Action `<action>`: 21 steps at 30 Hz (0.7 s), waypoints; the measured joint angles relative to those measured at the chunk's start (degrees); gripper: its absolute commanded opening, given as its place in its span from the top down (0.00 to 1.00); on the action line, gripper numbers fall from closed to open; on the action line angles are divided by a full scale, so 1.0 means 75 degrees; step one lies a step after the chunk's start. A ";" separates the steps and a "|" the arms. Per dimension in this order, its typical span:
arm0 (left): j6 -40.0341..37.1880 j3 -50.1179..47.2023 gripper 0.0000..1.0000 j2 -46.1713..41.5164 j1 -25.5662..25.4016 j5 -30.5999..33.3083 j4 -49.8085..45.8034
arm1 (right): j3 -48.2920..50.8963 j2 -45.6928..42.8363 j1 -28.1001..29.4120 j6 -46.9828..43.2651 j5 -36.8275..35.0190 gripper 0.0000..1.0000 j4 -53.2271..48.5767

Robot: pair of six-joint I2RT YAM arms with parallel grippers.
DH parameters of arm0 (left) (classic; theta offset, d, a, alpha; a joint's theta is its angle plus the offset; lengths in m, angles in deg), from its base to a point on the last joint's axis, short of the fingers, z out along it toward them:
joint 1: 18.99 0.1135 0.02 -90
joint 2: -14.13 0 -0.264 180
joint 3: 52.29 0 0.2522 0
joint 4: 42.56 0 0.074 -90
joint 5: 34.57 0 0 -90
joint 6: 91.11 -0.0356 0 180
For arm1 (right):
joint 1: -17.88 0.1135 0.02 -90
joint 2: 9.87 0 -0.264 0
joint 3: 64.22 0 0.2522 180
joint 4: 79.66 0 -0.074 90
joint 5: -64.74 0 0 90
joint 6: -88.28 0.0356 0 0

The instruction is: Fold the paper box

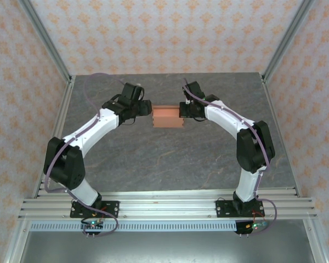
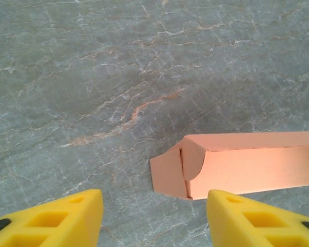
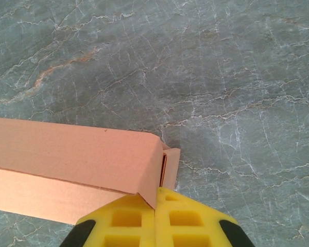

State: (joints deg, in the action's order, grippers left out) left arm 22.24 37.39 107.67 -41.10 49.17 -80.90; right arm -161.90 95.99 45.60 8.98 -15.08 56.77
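**Top external view: paper box lies between both grippers at mid-table**

Top external view puts the paper box (image 1: 165, 116) just above the middle of the frame. It lies on the grey veined table (image 1: 170, 159) as a folded, shallow block. The left gripper (image 1: 148, 108) sits just beside its left end, and the right gripper (image 1: 182, 109) meets its right end.

Left wrist view shows the box in the lower right of the frame, its near end closed by a flap with a curved edge. The two yellow fingers (image 2: 67, 216) stand wide apart at the bottom corners, released and touching nothing. The box end lies ahead of the gap, nearer the right-hand finger.

Right wrist view has the box running in from the left edge to the centre. The yellow fingers (image 3: 123, 224) at the bottom centre are pressed together with only a thin seam between them. The box's lower corner runs into that seam, so they appear to be pinching the card there, though the contact itself is hidden.
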 measured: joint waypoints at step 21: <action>0.2305 0.0338 0.51 0.1682 0.0434 -0.2154 0.1515 | -0.0055 0.0044 0.0064 0.0003 -0.0085 1.00 -0.0029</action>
State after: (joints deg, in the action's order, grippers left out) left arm 39.53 39.93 120.28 -37.84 33.02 -69.54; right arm -162.32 96.32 46.08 9.00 -15.72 56.56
